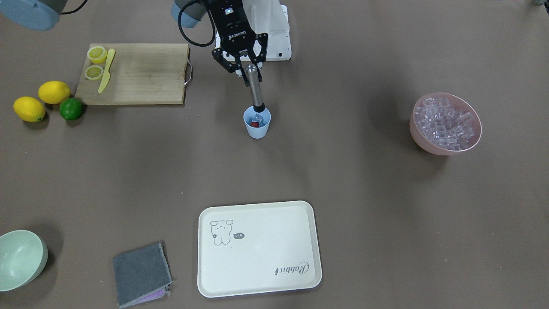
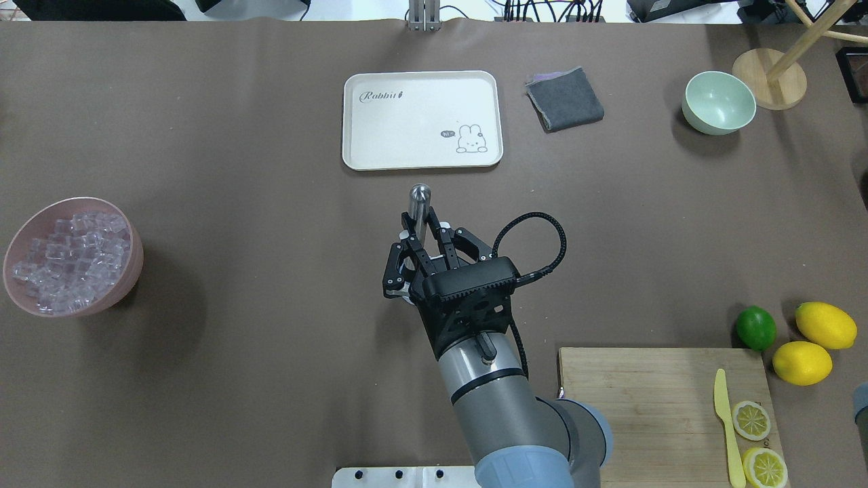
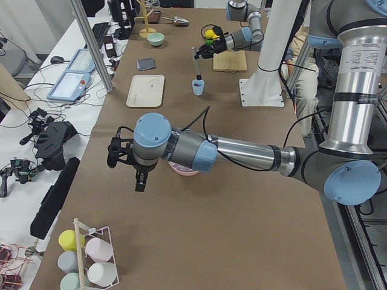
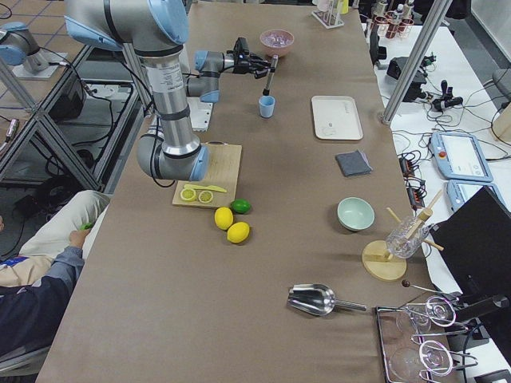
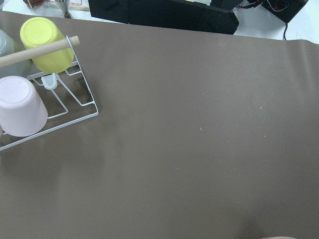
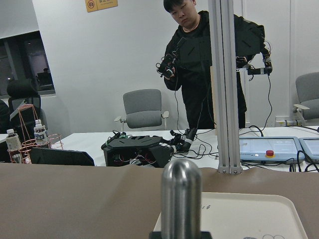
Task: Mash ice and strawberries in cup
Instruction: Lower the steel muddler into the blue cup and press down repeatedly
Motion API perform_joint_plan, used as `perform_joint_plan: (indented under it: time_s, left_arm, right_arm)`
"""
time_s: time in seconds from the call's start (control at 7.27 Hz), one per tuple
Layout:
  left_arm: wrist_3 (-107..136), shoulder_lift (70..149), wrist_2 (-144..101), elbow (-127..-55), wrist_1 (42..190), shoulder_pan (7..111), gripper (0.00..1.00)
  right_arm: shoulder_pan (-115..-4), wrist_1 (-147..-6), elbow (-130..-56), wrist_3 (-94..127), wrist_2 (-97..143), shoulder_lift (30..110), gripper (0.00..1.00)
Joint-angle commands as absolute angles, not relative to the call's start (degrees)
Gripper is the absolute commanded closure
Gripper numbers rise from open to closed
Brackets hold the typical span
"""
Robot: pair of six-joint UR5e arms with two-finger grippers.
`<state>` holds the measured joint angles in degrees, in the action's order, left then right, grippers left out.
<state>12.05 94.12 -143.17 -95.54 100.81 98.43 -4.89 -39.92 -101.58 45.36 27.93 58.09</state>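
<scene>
"Rabbit" stands in grey script in one corner of the cream tray (image 2: 420, 115), and a small speech bubble beside its drawn rabbit seems to read "Hi". "ROBOTIQ" is printed in white on the black body of the right gripper (image 1: 250, 68). The yellow wall sign (image 6: 101, 4) is too small to read.

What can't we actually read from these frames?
- Cup: in the overhead view, hidden behind the right pincer.
- Strawberry and ice in the cup: front view only, too small, partly behind the masher; how crushed is unclear.
</scene>
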Motion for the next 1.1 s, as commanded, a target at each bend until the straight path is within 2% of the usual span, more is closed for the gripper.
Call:
perform_joint_plan:
  time_s: [0.0,0.96]
  left_arm:
    - [12.04,93.96,-143.17,-95.54,100.81,98.61,0.02]
    - [12.04,93.69,-143.17,-95.54,100.81,98.70,0.02]
  right_arm:
    - [-4.83,-39.99,-100.38,45.53,27.95,58.01,1.00]
    - [-4.31,-39.90,-96.68,45.88,27.95,57.66,1.00]
